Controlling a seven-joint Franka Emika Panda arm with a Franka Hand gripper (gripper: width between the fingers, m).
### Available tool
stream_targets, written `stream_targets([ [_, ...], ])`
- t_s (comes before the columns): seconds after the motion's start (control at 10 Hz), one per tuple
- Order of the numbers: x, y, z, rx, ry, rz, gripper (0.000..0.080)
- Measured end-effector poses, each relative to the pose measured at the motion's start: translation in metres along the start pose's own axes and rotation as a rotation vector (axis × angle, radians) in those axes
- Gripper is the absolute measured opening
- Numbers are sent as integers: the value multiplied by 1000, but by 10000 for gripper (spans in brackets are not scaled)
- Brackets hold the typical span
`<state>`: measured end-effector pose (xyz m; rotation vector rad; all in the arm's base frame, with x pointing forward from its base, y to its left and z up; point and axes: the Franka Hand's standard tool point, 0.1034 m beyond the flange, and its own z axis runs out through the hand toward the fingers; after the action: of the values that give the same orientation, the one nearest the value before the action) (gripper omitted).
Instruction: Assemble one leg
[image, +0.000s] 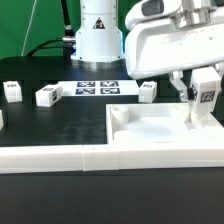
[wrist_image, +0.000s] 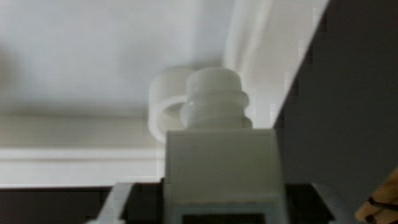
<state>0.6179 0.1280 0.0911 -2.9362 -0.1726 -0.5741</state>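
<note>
Gripper (image: 200, 88) jaws are clamped on the leg (image: 205, 100) in the exterior view. The leg stands upright, tag toward the camera, near the counter's edge on that view's right, with its lower end at the far corner of the white tray part (image: 150, 135). Three other legs (image: 47, 95) lie toward the counter's far edge, near the marker board (image: 97, 87). In the wrist view, the leg's ribbed tip (wrist_image: 214, 92) is just beside a round socket (wrist_image: 166, 108) in the tray corner; it is not seated.

The leg (wrist_image: 222, 165) is seen clasped by the gripper (wrist_image: 222, 205), its ribbed peg just beside a round socket (wrist_image: 166, 108) in a corner of the white tray-like part (wrist_image: 89, 70). Black table (wrist_image: 356, 80) is shown beside that part's raised rim
</note>
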Motion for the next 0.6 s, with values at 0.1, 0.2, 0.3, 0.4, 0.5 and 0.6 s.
stream_targets([
  [0.1,3,1,0,-1,8,-1,290],
  [0.2,4,3,1,-4,21,-11,290],
  [0.3,2,5,3,-6,18,-15,290],
  [0.4,3,4,3,-5,18,-16,290],
  [0.5,3,4,3,-5,18,-16,290],
  [0.6,2,4,3,-5,18,-16,290],
])
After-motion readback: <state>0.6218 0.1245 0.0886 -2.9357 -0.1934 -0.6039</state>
